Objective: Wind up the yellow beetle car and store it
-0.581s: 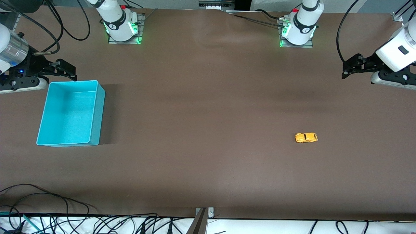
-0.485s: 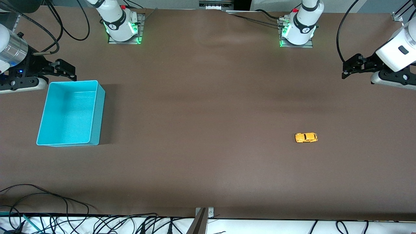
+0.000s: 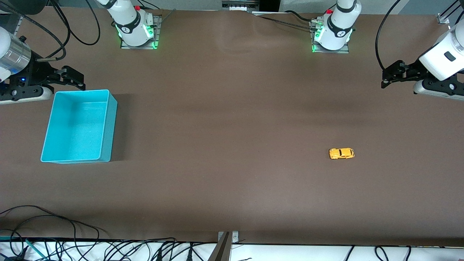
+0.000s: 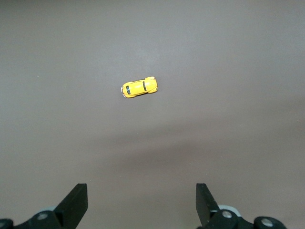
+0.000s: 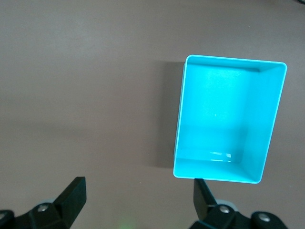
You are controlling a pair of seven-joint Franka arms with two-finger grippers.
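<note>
Yellow beetle car [image 3: 341, 153] sat upright on bare table [image 3: 232, 119], toward left arm's end, well apart from turquoise bin [image 3: 78, 125] toward right arm's end. Left gripper [image 3: 393, 74] hung at car's 1 o'clock in front view, fingers apart, empty. Right gripper [image 3: 72, 78] hung by bin's rim, fingers apart, waiting. Risk: tiny rounded body could roll or slip from pinch. Left wrist view showed car's dark windows [image 4: 138, 88]; right wrist view showed bin [image 5: 228, 119] empty.

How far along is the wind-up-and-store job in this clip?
Nothing looks done. The yellow car sits untouched on the table toward the left arm's end, and the turquoise bin at the right arm's end is empty. Nothing is in hand: the left gripper is open with the car in its wrist view, and the right gripper waits open by the bin. Grasping, winding and storing all remain.
</note>
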